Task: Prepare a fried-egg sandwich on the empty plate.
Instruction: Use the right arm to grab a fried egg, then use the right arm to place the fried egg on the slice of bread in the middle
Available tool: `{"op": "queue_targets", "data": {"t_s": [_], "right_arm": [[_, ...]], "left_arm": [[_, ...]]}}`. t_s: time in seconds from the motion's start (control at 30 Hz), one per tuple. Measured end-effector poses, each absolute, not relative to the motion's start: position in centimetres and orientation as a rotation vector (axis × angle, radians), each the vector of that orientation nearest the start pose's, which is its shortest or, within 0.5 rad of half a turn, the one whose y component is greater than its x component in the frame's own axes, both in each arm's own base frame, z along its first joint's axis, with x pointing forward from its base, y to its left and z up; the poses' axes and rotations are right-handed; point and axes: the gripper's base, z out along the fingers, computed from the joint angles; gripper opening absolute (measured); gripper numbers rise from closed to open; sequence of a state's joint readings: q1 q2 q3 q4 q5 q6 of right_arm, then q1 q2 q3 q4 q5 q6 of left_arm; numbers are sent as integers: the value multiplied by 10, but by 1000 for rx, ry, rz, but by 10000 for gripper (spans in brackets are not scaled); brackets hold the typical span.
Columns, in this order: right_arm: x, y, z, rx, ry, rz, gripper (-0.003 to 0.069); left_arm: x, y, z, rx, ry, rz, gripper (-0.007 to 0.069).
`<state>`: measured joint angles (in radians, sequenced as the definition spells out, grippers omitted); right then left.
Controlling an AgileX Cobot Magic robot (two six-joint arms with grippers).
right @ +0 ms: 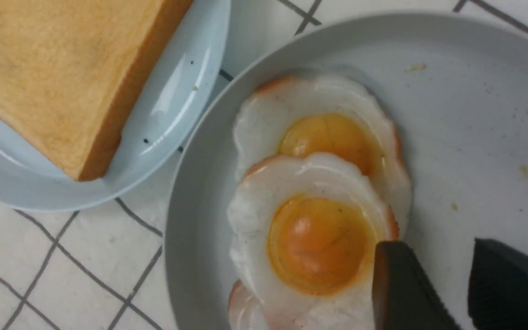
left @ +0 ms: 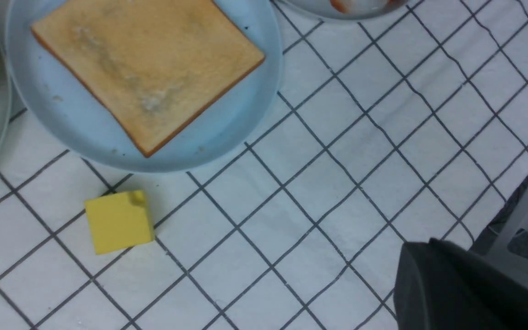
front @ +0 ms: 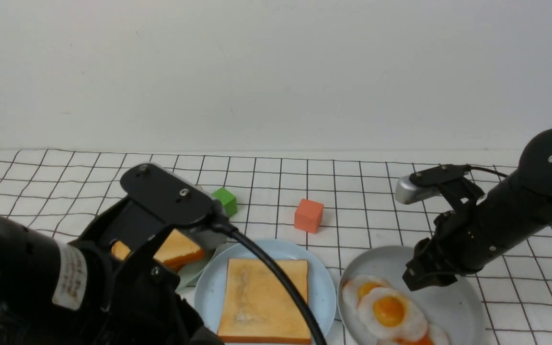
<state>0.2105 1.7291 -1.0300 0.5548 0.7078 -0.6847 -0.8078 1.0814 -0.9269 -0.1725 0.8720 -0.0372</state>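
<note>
The light-blue plate (front: 325, 287) sits at the front middle with a single golden toast slice (front: 264, 299) flat on it; both also show in the left wrist view (left: 227, 133) (left: 149, 68). A two-slice stack is partly in view. Overlapping fried eggs (front: 388, 311) lie on a grey plate (front: 453, 306). My right gripper (right: 433, 250) is open and empty, low over the grey plate (right: 475, 114), one finger (right: 397, 284) at the rim of the top egg (right: 319, 243). My left gripper (left: 422, 245) looks shut and empty over bare cloth beside the blue plate.
A pale green plate (front: 194, 270) with stacked toast slices (front: 180, 249) lies behind my left arm. A green cube (front: 225, 200) and an orange cube (front: 308, 215) stand behind the plates. A yellow cube (left: 118, 222) lies near the blue plate. A checked cloth covers the table.
</note>
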Motion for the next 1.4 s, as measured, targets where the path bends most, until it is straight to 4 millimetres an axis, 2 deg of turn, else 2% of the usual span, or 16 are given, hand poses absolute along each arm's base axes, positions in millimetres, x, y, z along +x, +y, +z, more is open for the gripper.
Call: {"op": "queue_targets", "data": {"t_s": [0.43,0.57,0.73,0.77,0.83,0.9,1.0,1.13,1.2,1.23,1.27,1.3,1.33,1.37,1.4], "right_arm": [[322,103,162,-730,2707,514,251],[324,103,152,-725,2732,517,225],[324,104,150,-744,2729,546,148],[324,105,150,-755,2726,556,107],[324,105,149,-762,2723,558,77],[324,105,149,-769,2721,563,18],[324,105,150,-780,2716,562,10],[322,105,163,-801,2681,554,10],[320,106,182,-808,2640,560,10],[320,106,182,-807,2641,561,10],[322,108,203,-806,2592,574,10],[324,110,217,-804,2556,584,10],[324,111,220,-800,2548,587,10],[326,118,235,-806,2505,612,10],[326,118,237,-808,2499,612,10]], "left_arm": [[135,-157,323,874,2427,-537,-13],[135,-157,323,875,2428,-537,-13],[135,-157,322,880,2425,-523,-13],[135,-156,322,882,2424,-517,-13],[136,-156,322,883,2423,-513,-13],[136,-156,322,885,2422,-510,-13],[136,-156,322,885,2423,-510,-13],[136,-155,322,880,2433,-501,-13],[136,-153,321,871,2453,-469,-13],[136,-153,320,872,2455,-468,-13],[136,-150,319,859,2480,-430,-13],[136,-148,318,850,2498,-403,-13],[136,-147,318,848,2502,-398,-13],[135,-143,317,822,2533,-348,-13],[135,-142,317,819,2535,-337,-13]]}}
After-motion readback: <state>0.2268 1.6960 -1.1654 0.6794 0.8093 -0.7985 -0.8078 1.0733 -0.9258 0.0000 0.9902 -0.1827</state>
